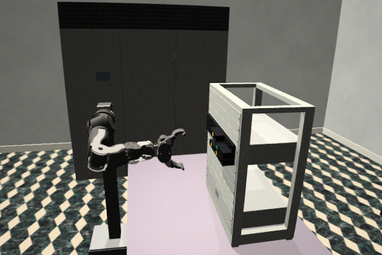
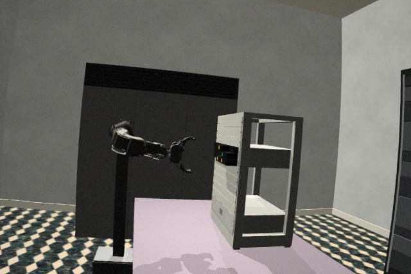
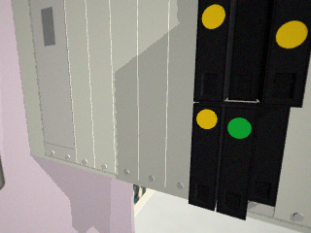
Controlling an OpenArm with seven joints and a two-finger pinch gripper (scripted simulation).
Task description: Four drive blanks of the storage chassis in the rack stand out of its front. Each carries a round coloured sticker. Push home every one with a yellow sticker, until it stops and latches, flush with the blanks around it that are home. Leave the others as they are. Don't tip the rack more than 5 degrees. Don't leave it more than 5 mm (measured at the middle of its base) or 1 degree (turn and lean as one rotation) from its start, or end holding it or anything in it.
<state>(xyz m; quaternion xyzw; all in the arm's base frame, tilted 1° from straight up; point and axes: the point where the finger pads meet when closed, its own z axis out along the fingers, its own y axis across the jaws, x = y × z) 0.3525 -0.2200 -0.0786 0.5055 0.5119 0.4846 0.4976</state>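
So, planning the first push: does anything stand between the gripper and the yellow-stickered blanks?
Nothing visible does. The open gripper hangs short of the rack front, with only open air before the yellow-stickered blanks.

wrist view: storage chassis (image 3: 264, 58) cut off at top and right edges, so its full count of blanks cannot be told; the jaws lie outside that view. top view: yellow stickers (image 1: 212, 133) too small to count reliably
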